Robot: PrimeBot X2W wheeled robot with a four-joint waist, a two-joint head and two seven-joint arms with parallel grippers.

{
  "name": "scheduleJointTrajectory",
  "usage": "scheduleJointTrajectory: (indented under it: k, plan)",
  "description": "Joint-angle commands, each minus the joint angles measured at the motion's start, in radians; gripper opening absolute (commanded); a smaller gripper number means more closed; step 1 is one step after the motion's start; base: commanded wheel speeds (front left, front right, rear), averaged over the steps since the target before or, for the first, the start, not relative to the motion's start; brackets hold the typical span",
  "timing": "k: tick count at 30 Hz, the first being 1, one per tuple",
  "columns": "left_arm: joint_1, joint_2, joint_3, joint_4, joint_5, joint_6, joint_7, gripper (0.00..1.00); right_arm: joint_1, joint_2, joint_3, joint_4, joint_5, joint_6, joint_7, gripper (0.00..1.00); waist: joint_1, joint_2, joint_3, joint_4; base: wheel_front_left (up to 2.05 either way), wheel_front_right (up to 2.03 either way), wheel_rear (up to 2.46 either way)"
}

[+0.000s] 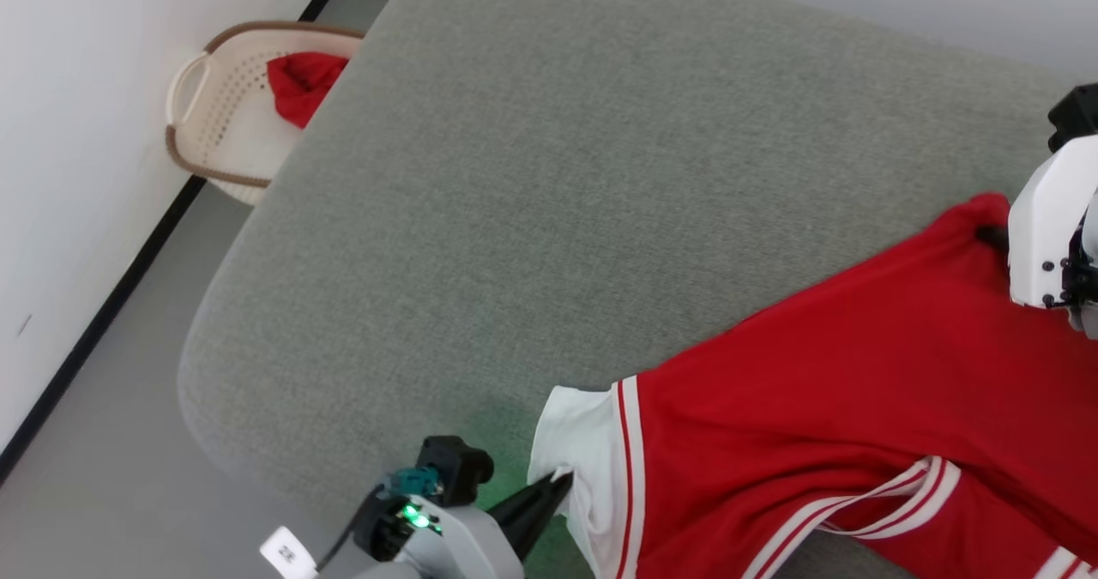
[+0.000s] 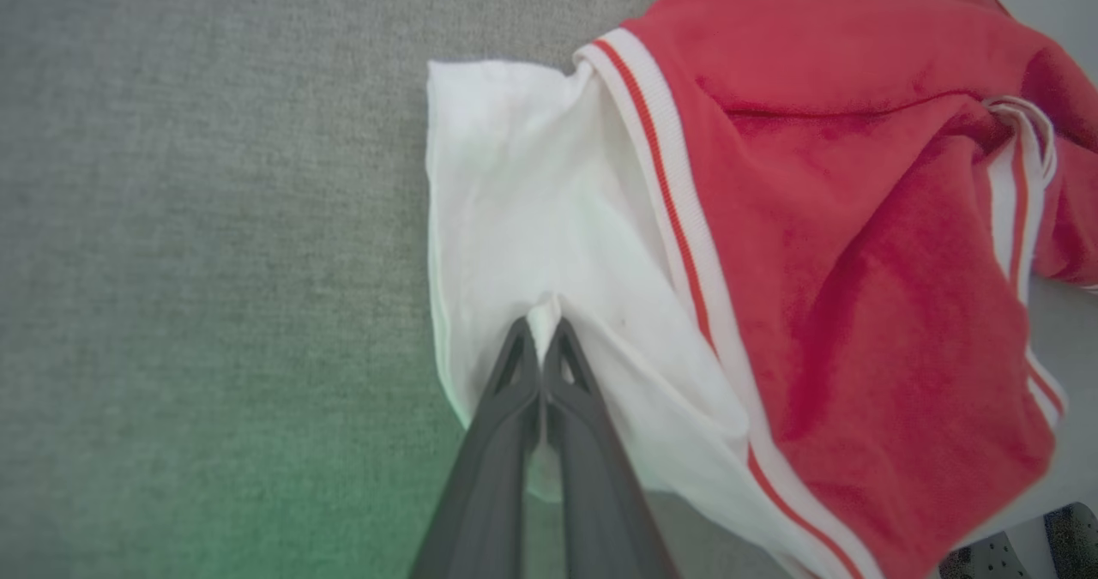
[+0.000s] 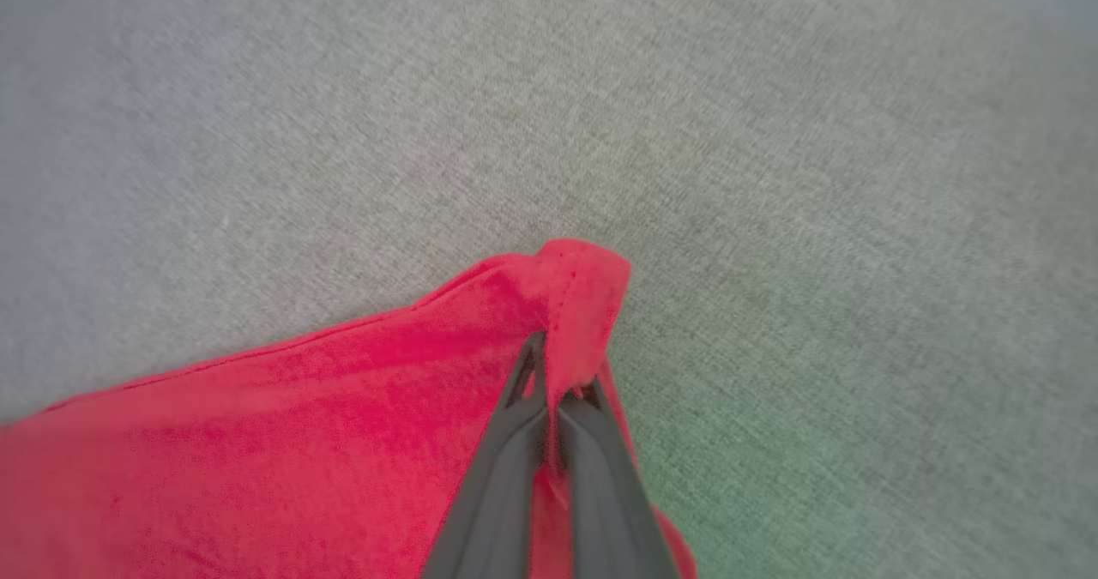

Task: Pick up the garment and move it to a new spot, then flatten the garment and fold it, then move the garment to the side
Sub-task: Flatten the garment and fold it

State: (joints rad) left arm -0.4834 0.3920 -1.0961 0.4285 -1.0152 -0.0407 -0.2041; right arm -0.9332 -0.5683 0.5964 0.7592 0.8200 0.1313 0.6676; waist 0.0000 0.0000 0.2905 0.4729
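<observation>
The garment [image 1: 858, 382], a bright red T-shirt with white sleeves and striped trim, is stretched across the lower right of the grey cushion. My left gripper [image 1: 558, 480] is shut on its white sleeve [image 2: 523, 219], pinching a fold between the dark fingertips of the left gripper [image 2: 543, 326]. At the right edge of the head view my right gripper [image 1: 995, 238] grips a red corner of the garment [image 3: 575, 296]; in the right wrist view the right gripper [image 3: 558, 364] is shut with red cloth between the fingers. The chest lettering is hidden.
The grey cushion [image 1: 549, 176] spreads wide to the left and back of the garment. A cream lattice basket [image 1: 227, 116] with a small red cloth bundle [image 1: 300, 81] stands on the floor at the back left, beside a white wall.
</observation>
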Motion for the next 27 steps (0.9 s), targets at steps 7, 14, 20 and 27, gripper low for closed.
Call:
scheduleJointTrajectory:
  k: [7,14,20,27]
  plan:
    - [-0.037,0.098,0.021,-0.080,-0.018,0.014,0.064,0.00,-0.040,-0.018,0.030,-0.057,0.059,-0.001,-0.087,0.00,0.0000,0.0000,-0.062,-0.066,0.00,0.00,0.00]
    - [-0.112,0.218,0.050,-0.182,-0.019,0.030,0.152,0.00,-0.066,-0.010,0.047,-0.118,0.099,-0.001,-0.205,0.00,0.0000,0.0000,-0.120,-0.125,0.00,0.00,0.00]
    - [-0.190,0.280,0.082,-0.206,-0.038,0.020,0.222,0.00,-0.096,0.005,0.070,-0.147,0.103,-0.001,-0.304,0.00,0.0000,0.0000,-0.167,-0.179,0.00,0.00,0.00]
    - [-0.332,0.299,0.126,-0.148,-0.063,-0.030,0.292,0.00,-0.155,0.035,0.071,-0.140,0.059,-0.001,-0.428,0.00,0.0000,0.0000,-0.204,-0.241,0.00,0.00,0.00]
